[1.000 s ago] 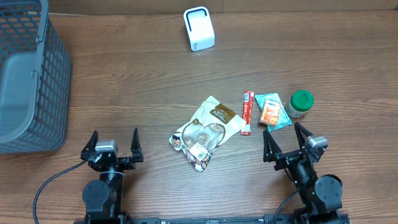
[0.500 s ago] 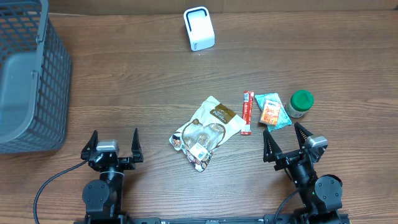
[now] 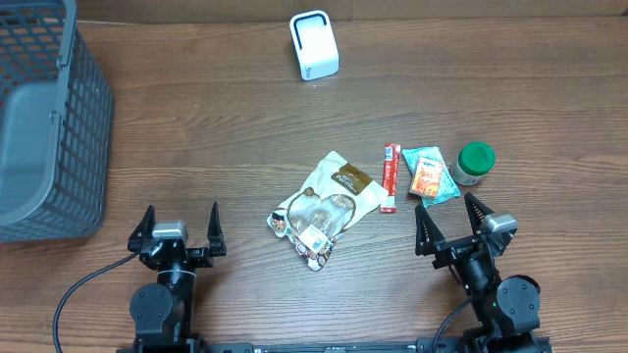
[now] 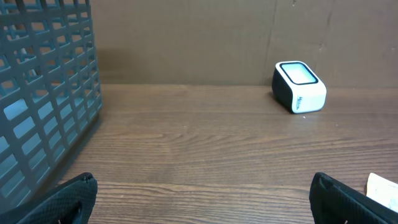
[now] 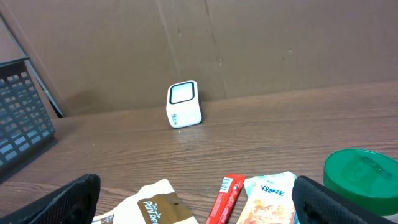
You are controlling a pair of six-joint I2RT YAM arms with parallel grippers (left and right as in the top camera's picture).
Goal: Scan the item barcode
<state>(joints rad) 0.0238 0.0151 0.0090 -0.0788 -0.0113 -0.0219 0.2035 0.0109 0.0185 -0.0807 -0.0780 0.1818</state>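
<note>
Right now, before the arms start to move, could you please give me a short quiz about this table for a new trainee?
1. True or false: the left fingers and the right fingers are open and hold nothing.
2. Which item lies closest to the right fingers? A) basket B) tissue pack C) snack bag
3. What colour is the lid of the jar beside the tissue pack?
Key: 1 true; 2 B; 3 green.
</note>
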